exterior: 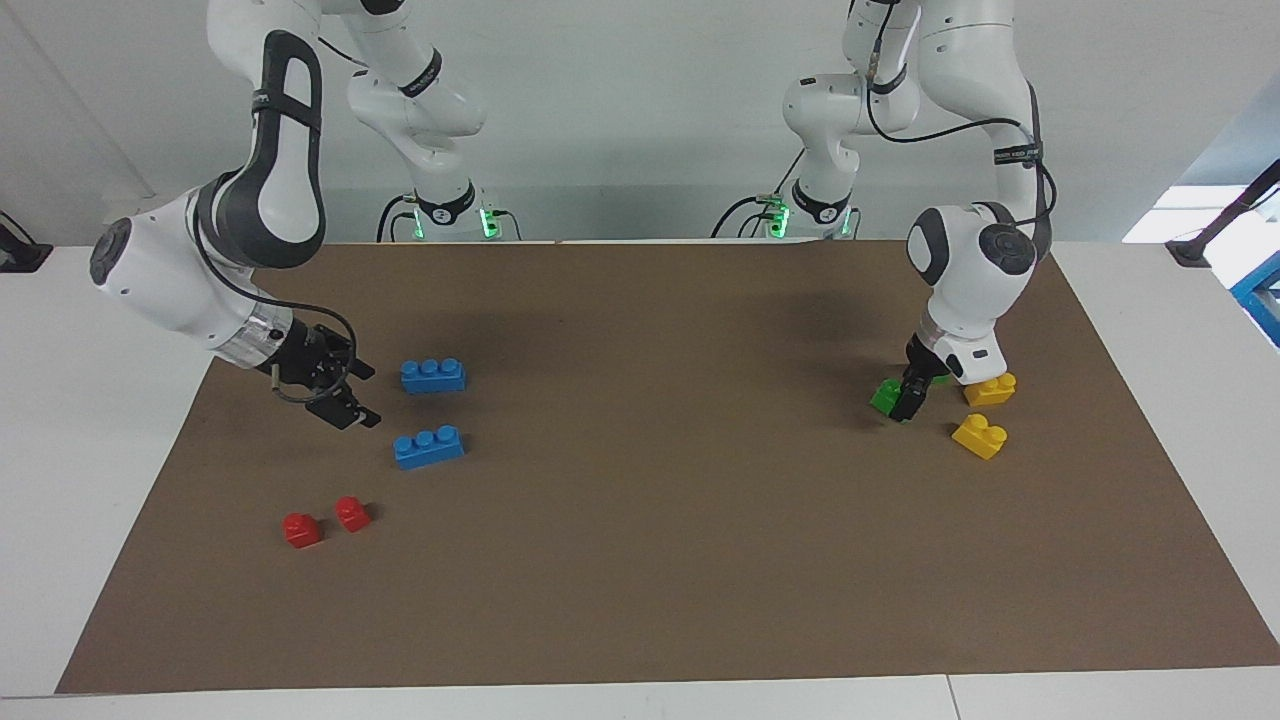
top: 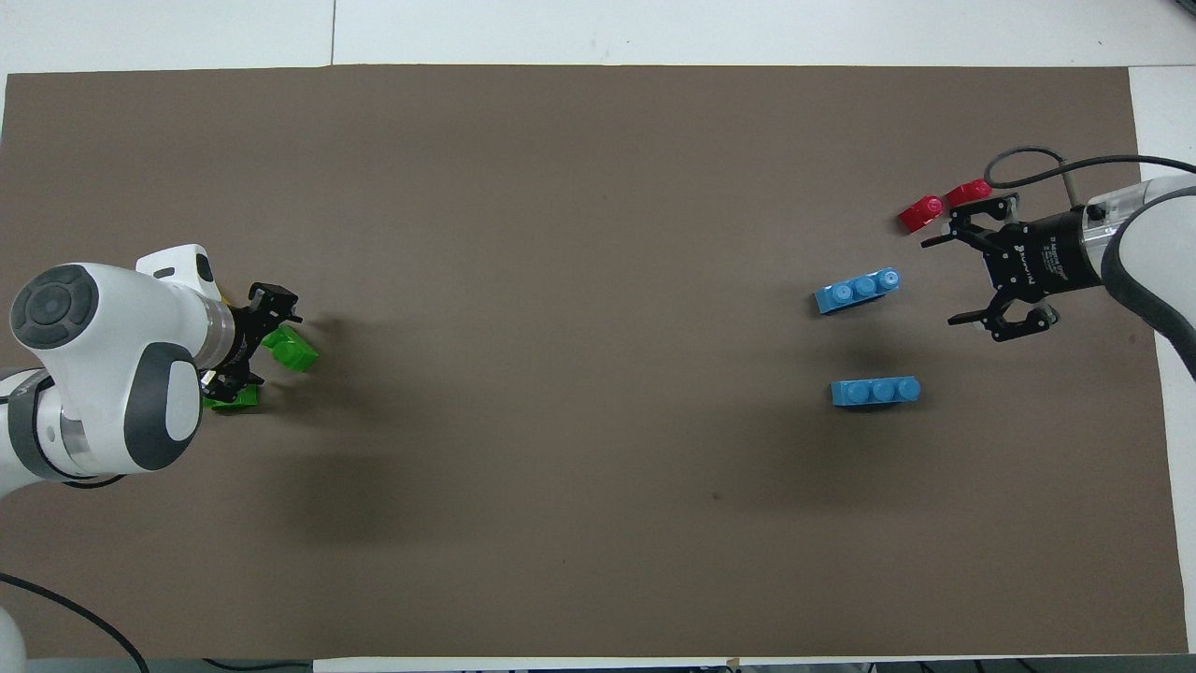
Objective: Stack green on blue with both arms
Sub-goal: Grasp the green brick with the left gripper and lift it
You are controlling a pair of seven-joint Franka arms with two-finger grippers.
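I've got the left gripper (exterior: 908, 402) low at the green brick (exterior: 884, 396) farther from the robots, jaws spread, not clamped; the second green brick (top: 235, 400) sits just beside. My right gripper (exterior: 352, 395), jaws wide and empty, hangs above the brown mat (exterior: 650, 560) near the two blue bricks (exterior: 433, 375) (exterior: 428, 447) at the right arm's end.

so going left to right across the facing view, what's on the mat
red bricks → right hand → blue bricks → green brick → left hand → yellow bricks
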